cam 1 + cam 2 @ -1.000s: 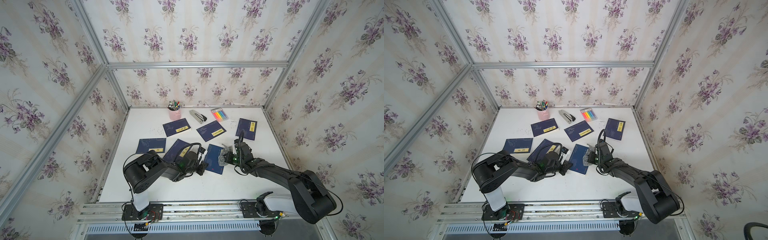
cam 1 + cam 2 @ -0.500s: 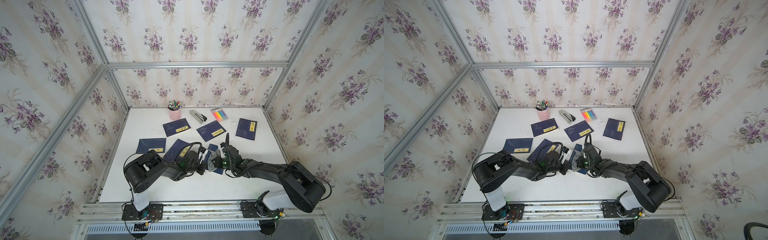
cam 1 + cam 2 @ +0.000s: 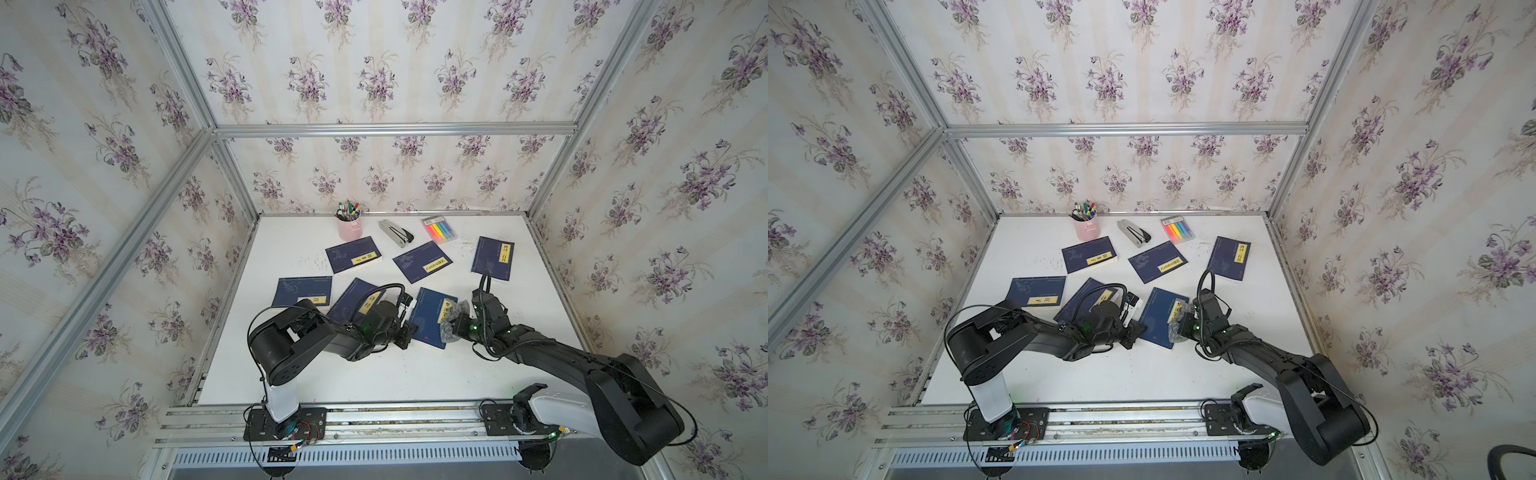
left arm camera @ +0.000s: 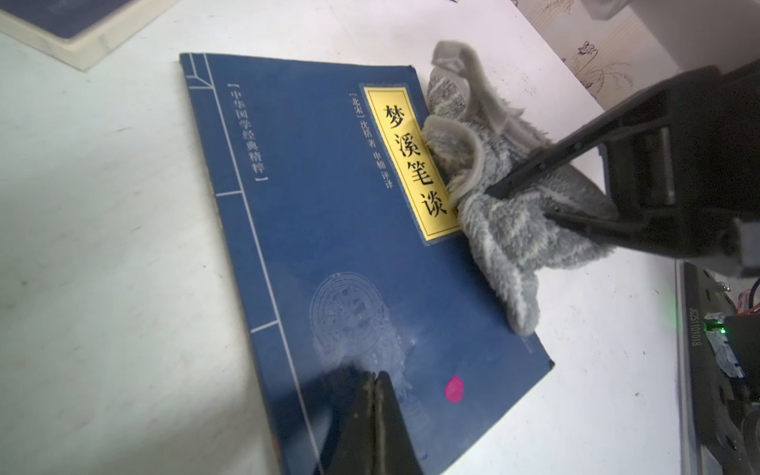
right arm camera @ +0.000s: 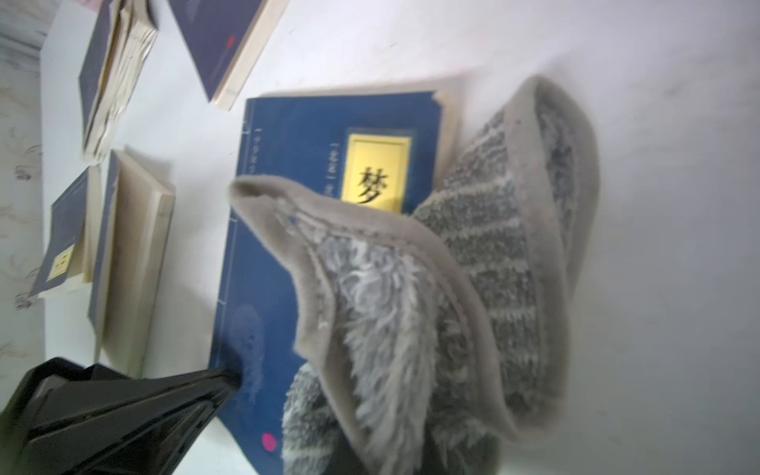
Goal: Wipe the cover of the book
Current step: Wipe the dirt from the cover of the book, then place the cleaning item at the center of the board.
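Left wrist view: a blue book is seen lying flat on the white worktop. The left fingers are pressed together with nothing held, and their tips are set on the cover close to a pink dot. A grey fluffy cloth is clamped by the right fingers. The cloth is laid over the book's long edge, and part of the yellow label is touched by it. In both top views the book is found near the middle of the worktop, a little toward 4 o'clock. The cloth is placed at the book's 3 o'clock side, and the left fingers at its 8 o'clock corner. Five more blue books are spread from 9 to 2 o'clock. A pink pen cup, a stapler and a pack of coloured markers are lined up at 12 o'clock.
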